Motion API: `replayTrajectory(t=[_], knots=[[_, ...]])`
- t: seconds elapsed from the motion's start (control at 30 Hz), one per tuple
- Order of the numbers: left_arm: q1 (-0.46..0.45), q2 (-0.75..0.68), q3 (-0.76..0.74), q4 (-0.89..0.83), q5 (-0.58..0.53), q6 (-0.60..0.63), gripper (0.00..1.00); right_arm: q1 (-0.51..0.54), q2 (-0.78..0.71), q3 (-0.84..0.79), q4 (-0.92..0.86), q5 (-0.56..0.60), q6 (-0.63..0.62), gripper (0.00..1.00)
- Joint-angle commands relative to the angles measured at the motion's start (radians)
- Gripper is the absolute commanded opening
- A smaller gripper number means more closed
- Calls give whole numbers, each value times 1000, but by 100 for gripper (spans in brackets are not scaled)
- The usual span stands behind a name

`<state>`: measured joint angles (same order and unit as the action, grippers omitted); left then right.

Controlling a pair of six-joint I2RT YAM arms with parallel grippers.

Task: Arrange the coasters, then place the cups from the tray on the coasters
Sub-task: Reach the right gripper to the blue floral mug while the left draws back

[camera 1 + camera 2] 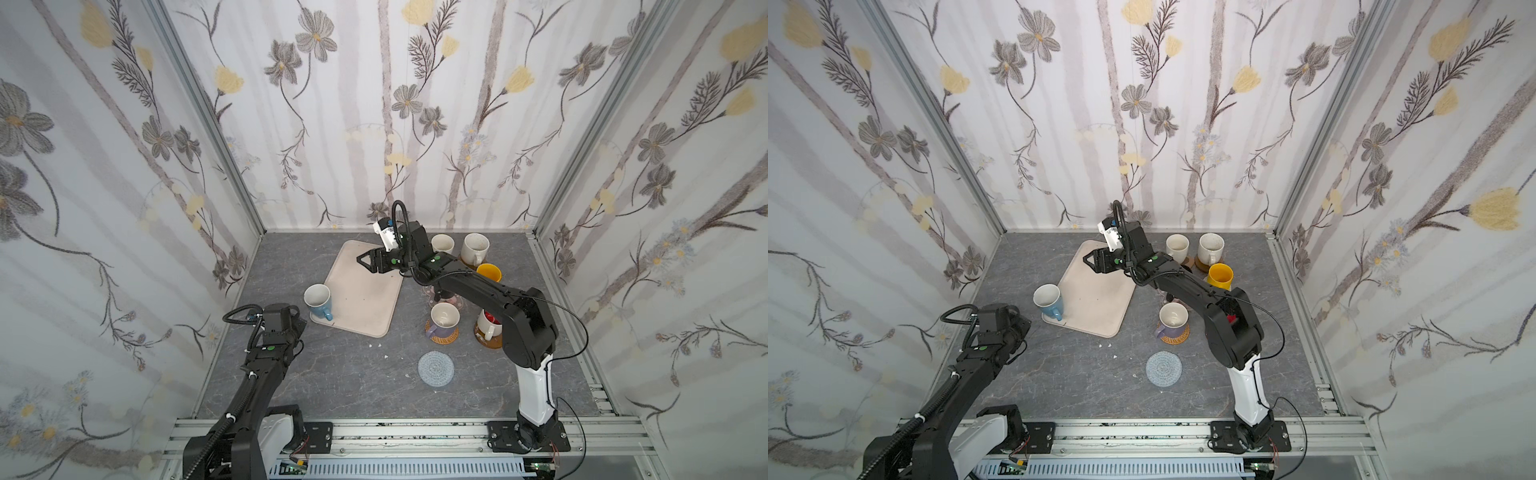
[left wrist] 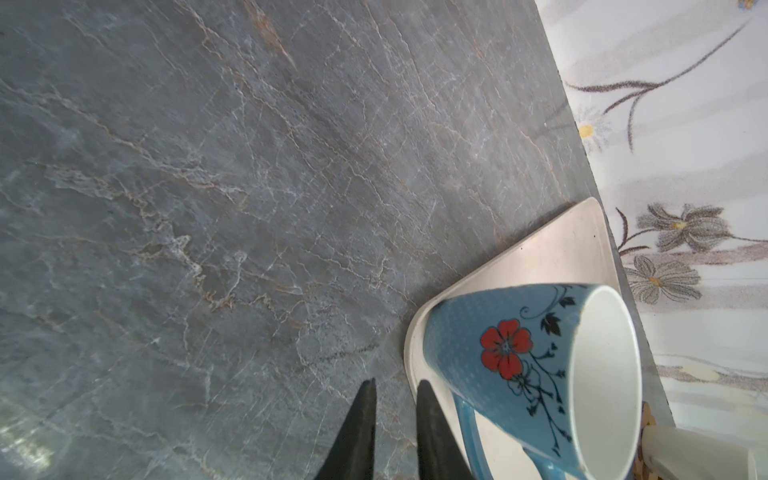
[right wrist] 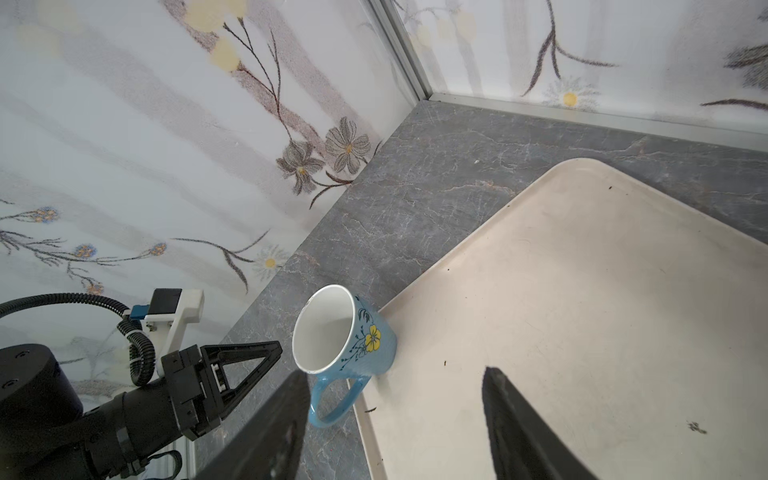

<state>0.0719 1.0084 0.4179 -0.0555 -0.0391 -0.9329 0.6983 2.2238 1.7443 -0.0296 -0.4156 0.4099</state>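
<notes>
The light blue cup (image 1: 318, 300) (image 2: 519, 365) (image 3: 345, 332) stands on the near-left corner of the beige tray (image 1: 365, 299) (image 3: 582, 291), with its handle out over the rim. My left gripper (image 2: 395, 384) (image 1: 298, 330) hangs low beside that handle. Its fingers are drawn almost together, with only bare table in the slit. My right gripper (image 1: 359, 260) (image 3: 395, 372) hovers open and empty over the tray's far end. On the right, the lavender cup (image 1: 444, 318) sits on the rattan coaster (image 1: 441, 337). The grey-blue crocheted coaster (image 1: 435, 369) is bare.
Along the right side stand the cream cup (image 1: 442, 243), the white speckled cup (image 1: 476, 248), the yellow cup (image 1: 489, 272) and the red-lined white cup (image 1: 488, 324) on a brown wooden coaster (image 1: 490, 341). My right arm crosses above them. Small white crumbs (image 1: 374, 345) lie in front of the tray.
</notes>
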Motion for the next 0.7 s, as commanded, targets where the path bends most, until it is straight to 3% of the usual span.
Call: replayTrajectory(t=[0.0,0.2,0.37,0.67], knots=[[15,51,-1,146,-20,-33,13,4,41,35,4,-19,27,64],[27,209,15,301,55,-28,1,6,76,41,27,-19,35,62],[26,341,58,388,112,-30,0,6,93,45,28,-20,36,62],[-26,449,118,439,136,-18,0,3,101,44,13,-13,29,62]])
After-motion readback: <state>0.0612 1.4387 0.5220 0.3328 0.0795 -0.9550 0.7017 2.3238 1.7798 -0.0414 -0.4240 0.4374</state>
